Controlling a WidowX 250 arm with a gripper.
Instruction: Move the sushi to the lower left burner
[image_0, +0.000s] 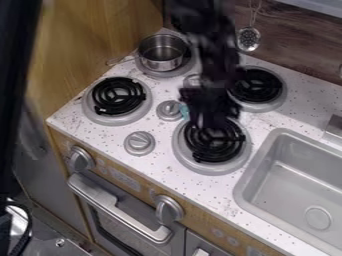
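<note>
The black gripper (212, 114) hangs down from the top edge, over the back part of the lower right burner (212, 168). Against its left side, near a knob, a small teal patch (184, 111) shows; whether this belongs to the sushi I cannot tell. The lower left burner (119, 96), a black coil in a grey ring, lies well to the left of the gripper and carries nothing on its coil.
A metal pot (161, 53) stands on the upper left burner. The upper right burner (256, 85) lies behind the gripper. Knobs (139, 143) rise between the burners, and a grey sink (294, 175) is at the right. A small round perforated ball (248, 39) hangs at the back wall.
</note>
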